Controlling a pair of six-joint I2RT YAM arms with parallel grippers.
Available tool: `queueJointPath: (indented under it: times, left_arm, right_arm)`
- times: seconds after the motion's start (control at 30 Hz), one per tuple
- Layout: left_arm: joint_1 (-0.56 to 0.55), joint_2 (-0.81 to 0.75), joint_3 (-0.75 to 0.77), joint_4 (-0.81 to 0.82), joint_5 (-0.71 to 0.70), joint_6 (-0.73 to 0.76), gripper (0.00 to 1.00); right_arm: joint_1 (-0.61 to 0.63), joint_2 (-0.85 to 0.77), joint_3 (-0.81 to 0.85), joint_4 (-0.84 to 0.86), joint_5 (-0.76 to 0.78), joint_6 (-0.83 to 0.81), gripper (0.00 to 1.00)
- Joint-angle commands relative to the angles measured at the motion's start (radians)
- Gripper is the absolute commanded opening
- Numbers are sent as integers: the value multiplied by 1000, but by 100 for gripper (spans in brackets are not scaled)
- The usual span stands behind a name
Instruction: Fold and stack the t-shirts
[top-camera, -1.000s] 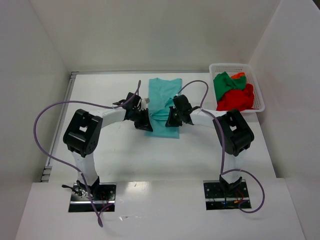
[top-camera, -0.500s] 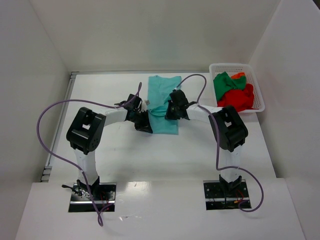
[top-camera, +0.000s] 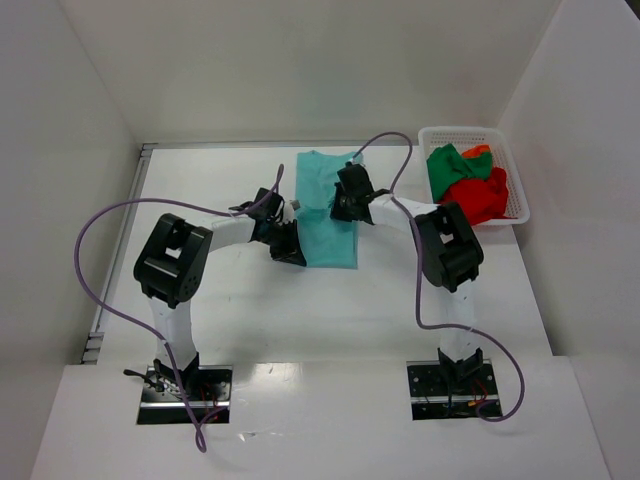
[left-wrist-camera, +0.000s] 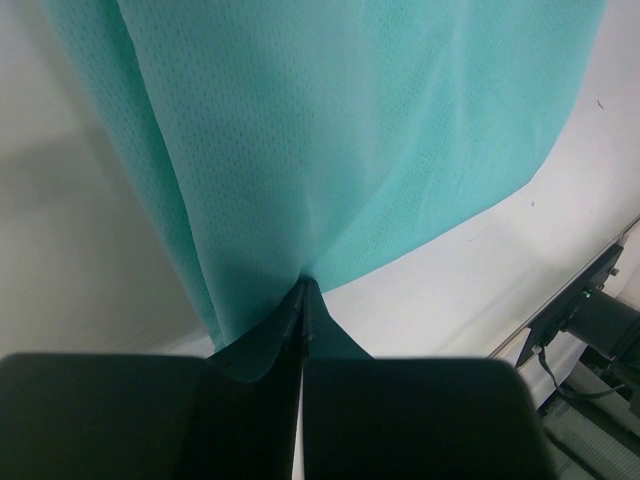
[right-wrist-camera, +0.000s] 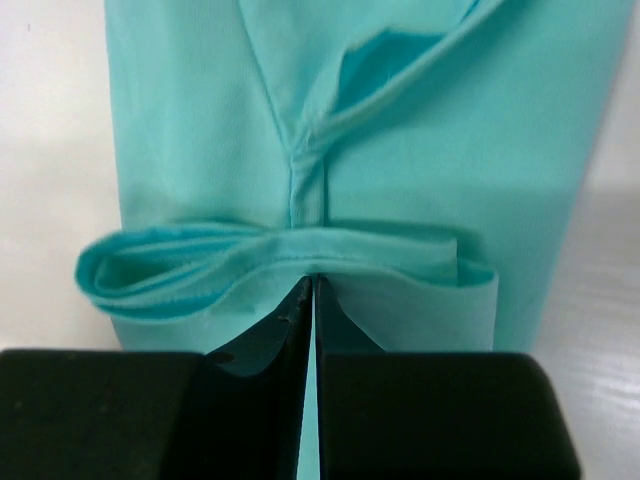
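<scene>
The teal shirt (top-camera: 326, 215) lies flat on the white table (top-camera: 250, 310), a long strip running from 12 to 6 o'clock, up near the back wall. Both pincers sit on it.

The left pincer (top-camera: 290, 246) is at the shirt's 8 o'clock corner. In the left wrist view, the left pincer (left-wrist-camera: 303, 298) has its two black tips pressed together, with a little pleat of the teal shirt (left-wrist-camera: 330, 130) pinched between them. From there the cloth fans out toward 12 o'clock, with its edge running up to 2 o'clock.

The right pincer (top-camera: 346, 200) is on the shirt's right side, at about 2 o'clock from its middle. In the right wrist view, the right pincer (right-wrist-camera: 313, 290) is also squeezed nearly tight and bites a doubled-over edge of the teal shirt (right-wrist-camera: 200, 150). That edge makes a soft roll going from 9 to 3 o'clock just past the tips. A seam runs up from the tips toward 12 o'clock.

At 2 o'clock from the teal shirt stands a white basket (top-camera: 518, 180), well apart from it. In it lie a green shirt (top-camera: 452, 165), a red shirt (top-camera: 472, 200) and a bit of an orange shirt (top-camera: 479, 151), all bunched up.

Purple cables (top-camera: 95, 250) loop from the arms, and one (top-camera: 385, 150) arches over the shirt's top right corner. The right arm crosses the table between the basket and the teal shirt
</scene>
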Motion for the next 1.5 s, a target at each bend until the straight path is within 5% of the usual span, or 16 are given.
queueJointPath:
  times: [0.0,0.37,0.53,0.7,0.83,1.47]
  left_arm:
    - [-2,39,-6,6,-43,13,0]
    - [-2,6,26,-34,-43,23,0]
    - [41,-95,109,-63,-29,32,16]
    - [104,-93,247,-63,3,54,26]
    - [138,-22,305,-54,3,63,2]
    - [138,237,462,-5,69,52,0]
  right_arm:
    - [-34,32,93,23,49,-24,8]
    - [-122,-85,138,14,31,-56,15]
    - [-122,-249,-32,25,8,-56,30]
    - [-122,-335,-218,87,-20,-4,31]
    - [-122,-344,-249,88,-84,5,14]
    - [-122,-171,-178,109,-158,-4,11]
